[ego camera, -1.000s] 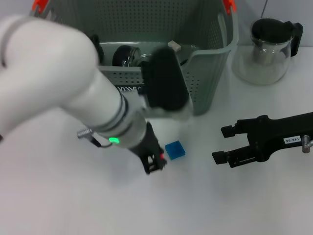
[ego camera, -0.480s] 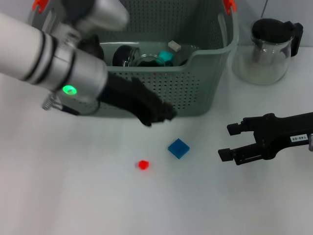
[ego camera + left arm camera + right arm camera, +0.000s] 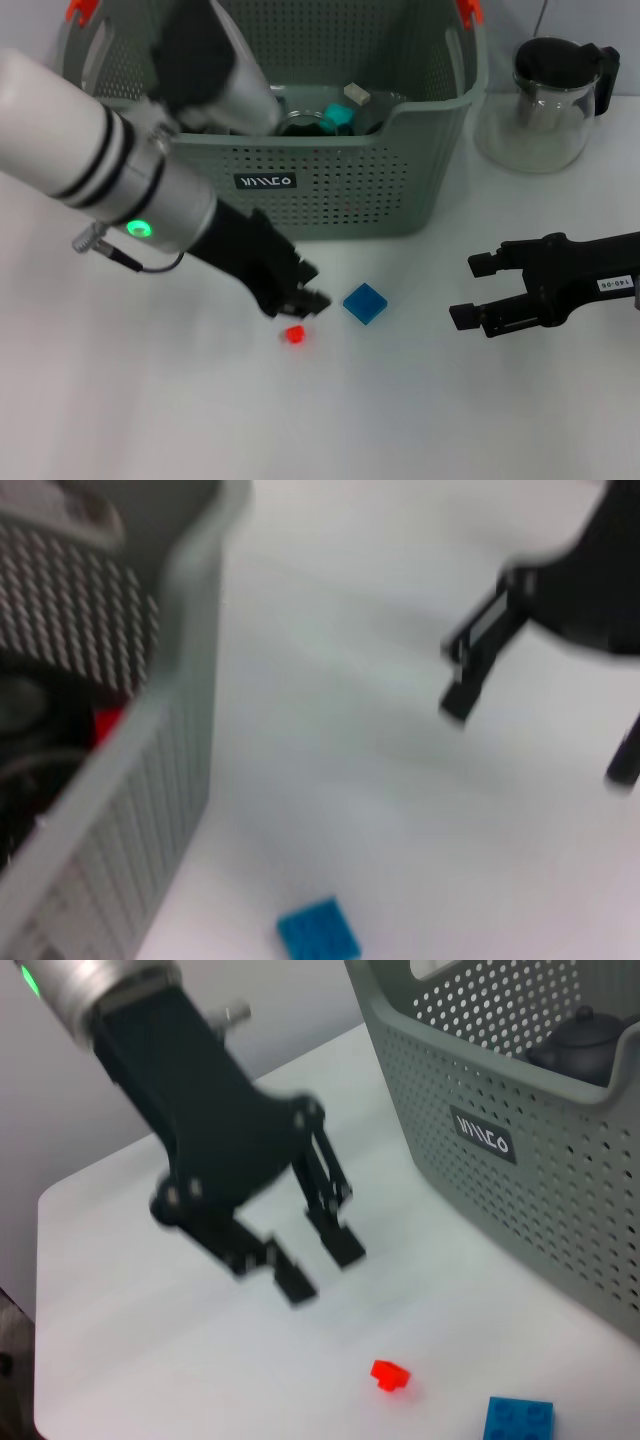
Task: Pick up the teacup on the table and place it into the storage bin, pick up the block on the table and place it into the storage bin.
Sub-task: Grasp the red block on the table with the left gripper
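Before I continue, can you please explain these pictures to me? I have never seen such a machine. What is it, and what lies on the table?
It is a robot with two arms. One picture comes from its head, the other two from cameras on its wrists. Its left gripper, nearly closed and empty, is above the white table, near a blue block and a small red piece. The right gripper waits open at the side. Behind stands the storage bin, with items already inside, and a glass pitcher.
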`<state>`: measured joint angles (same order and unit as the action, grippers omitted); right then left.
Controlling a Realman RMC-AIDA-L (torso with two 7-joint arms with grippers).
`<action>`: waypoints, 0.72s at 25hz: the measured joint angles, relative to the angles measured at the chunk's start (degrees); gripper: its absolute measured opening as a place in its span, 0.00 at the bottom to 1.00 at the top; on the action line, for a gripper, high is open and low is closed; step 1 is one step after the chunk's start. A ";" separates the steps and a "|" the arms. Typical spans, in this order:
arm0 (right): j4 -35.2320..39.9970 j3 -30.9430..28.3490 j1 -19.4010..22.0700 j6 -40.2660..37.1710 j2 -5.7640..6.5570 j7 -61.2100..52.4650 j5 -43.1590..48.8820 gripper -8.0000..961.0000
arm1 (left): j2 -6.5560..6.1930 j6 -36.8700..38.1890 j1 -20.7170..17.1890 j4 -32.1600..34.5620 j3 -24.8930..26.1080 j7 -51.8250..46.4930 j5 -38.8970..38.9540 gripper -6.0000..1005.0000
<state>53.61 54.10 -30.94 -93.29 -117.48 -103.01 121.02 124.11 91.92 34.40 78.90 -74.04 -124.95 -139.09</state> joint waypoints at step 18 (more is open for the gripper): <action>0.00 -0.05 -0.66 0.39 -0.47 -0.47 0.01 0.98 | 0.39 -17.71 -0.11 -10.04 -19.33 -5.41 -12.46 0.58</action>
<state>53.61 54.05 -31.60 -92.90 -117.95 -103.47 121.03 124.49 74.21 34.29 68.86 -93.36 -130.36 -151.55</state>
